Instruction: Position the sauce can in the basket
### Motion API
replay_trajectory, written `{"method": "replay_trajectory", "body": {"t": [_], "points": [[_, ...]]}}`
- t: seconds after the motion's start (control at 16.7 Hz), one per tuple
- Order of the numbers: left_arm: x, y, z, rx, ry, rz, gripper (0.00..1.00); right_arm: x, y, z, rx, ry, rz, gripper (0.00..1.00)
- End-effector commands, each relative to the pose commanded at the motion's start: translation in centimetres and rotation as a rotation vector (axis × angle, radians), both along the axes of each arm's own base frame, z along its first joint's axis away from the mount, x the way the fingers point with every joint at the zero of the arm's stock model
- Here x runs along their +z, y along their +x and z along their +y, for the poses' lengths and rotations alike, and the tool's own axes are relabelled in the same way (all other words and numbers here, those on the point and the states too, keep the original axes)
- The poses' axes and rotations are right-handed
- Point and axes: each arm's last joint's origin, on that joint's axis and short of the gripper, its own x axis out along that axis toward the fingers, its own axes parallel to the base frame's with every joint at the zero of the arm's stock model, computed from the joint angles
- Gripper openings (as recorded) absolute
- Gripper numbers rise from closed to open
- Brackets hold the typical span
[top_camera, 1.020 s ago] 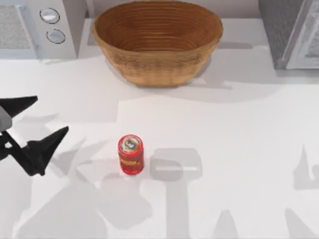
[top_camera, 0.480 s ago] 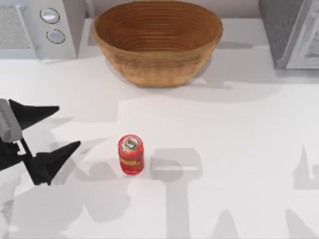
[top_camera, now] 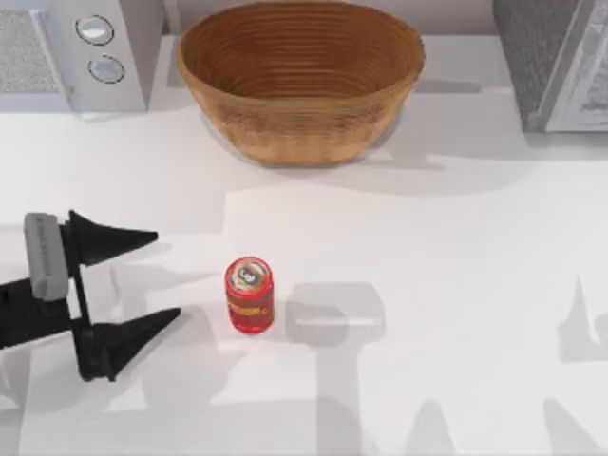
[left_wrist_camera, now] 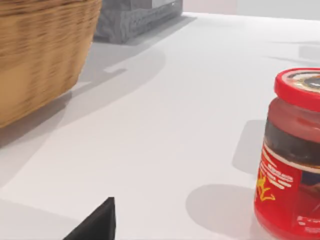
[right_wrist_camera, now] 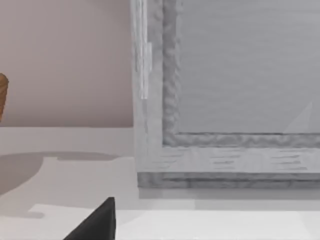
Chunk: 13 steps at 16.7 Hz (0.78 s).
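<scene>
- Left gripper (top_camera: 157,278) low at the table's left side, fingers spread wide, nothing between them, tips pointing toward the sauce can (top_camera: 249,295).
- Upper fingertip (top_camera: 142,236) and lower fingertip (top_camera: 166,318) both short of the can; a strip of bare white table (top_camera: 456,285) between tips and can.
- Sauce can upright just beyond the open jaws, roughly on the line between the two tips, touching neither.
- From above: round silvery top, red body, yellow-orange band. From the left wrist: the same can (left_wrist_camera: 292,160) seen side-on, red lid rim, dark band under it, red label with yellow marks; its far side cut off by the picture's edge.
- One dark finger corner (left_wrist_camera: 97,225) at the left wrist view's lower edge; the rest of that gripper out of frame there.
- Basket (top_camera: 300,81) well beyond the can, far from the gripper, against the back of the table; inside hollow seen from above, woven outer wall (left_wrist_camera: 40,55) alone from the left wrist.
- Grey appliance with two dials (top_camera: 100,47) beside the basket; grey box (top_camera: 556,62) on the opposite side.
- Right wrist view: a grey framed panel (right_wrist_camera: 240,90) close up, a dark finger corner (right_wrist_camera: 97,222); whether the right gripper is open or closed cannot be told.
</scene>
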Motion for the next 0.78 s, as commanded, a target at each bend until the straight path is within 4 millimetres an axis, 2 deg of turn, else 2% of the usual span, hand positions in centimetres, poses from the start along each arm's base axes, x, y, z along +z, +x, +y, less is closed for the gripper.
{"method": "replay_trajectory", "body": {"t": [0.24, 0.48, 0.78], "points": [[-1.7, 0.6, -1.8, -0.13, -0.019, -0.022, 1.0, 0.0, 0.0, 0.0, 0.0, 0.0, 0.0, 1.0], [-2.1, 1.0, -3.3, -0.202, -0.028, -0.024, 1.0, 0.0, 0.0, 0.0, 0.0, 0.0, 0.0, 1.0], [-2.1, 1.0, -3.4, -0.206, -0.028, -0.024, 1.0, 0.0, 0.0, 0.0, 0.0, 0.0, 0.0, 1.0]]}}
